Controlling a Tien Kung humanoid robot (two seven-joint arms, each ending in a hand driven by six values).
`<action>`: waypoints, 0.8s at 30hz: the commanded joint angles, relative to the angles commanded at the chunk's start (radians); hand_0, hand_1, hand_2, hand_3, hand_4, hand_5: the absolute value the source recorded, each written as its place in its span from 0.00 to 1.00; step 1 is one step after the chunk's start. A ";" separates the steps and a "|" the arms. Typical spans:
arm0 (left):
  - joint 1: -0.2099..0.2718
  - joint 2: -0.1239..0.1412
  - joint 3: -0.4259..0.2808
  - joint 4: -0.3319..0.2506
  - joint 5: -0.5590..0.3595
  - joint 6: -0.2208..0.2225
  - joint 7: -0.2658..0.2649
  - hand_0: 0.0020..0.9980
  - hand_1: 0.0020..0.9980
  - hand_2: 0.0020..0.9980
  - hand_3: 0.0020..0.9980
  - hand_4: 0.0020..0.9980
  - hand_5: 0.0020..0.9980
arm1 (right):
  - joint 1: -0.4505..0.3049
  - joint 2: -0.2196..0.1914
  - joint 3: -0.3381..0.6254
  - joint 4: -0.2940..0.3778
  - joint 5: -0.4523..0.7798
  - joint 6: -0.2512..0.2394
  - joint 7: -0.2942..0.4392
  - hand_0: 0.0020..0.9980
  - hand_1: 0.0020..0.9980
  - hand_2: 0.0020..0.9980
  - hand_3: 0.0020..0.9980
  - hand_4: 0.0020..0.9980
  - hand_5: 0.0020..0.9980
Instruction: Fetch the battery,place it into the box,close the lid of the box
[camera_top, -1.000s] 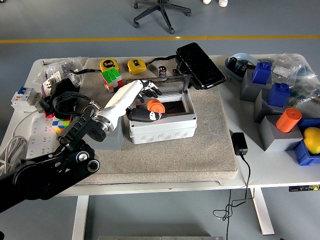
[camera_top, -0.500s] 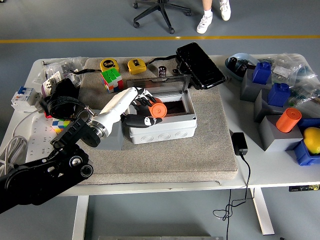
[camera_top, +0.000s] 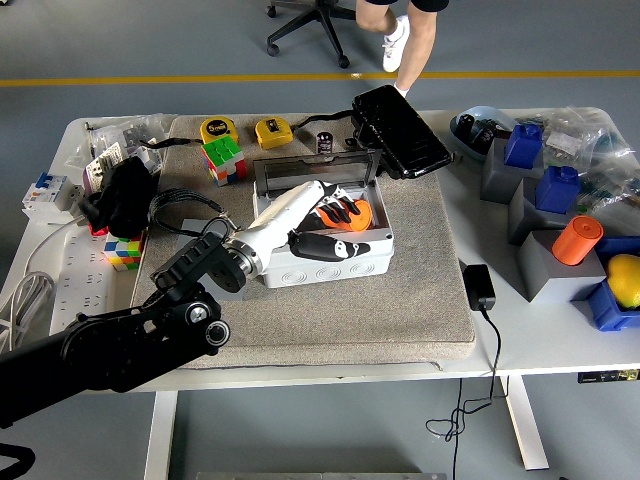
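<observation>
Further right than half a second ago, the left hand now reaches over the open grey box on the mat, its fingers wrapped around the orange battery, held low inside the box. Behind, the lid stands upright. Beyond the table, a person's legs pass.

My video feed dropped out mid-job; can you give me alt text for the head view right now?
The left hand holds the orange battery inside the open grey box, whose lid stands upright behind. The box sits on a grey mat on the cluttered white table; the right arm is out of view.
</observation>
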 joint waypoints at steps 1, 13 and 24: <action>-0.010 -0.012 0.006 0.012 -0.015 0.001 -0.013 0.42 0.58 0.55 0.57 0.91 0.29 | 0.001 0.000 -0.001 0.000 0.000 0.000 0.000 0.61 0.63 0.59 0.56 0.90 0.46; -0.046 -0.053 -0.017 0.035 -0.108 0.039 -0.126 0.49 0.70 0.66 0.63 0.90 0.29 | 0.000 0.000 -0.009 -0.001 0.005 0.001 0.000 0.61 0.63 0.59 0.56 0.90 0.46; -0.010 -0.016 -0.050 -0.003 -0.079 0.037 -0.109 0.47 0.69 0.64 0.61 0.91 0.29 | -0.002 0.001 0.001 0.001 0.001 -0.001 0.001 0.60 0.63 0.59 0.56 0.90 0.46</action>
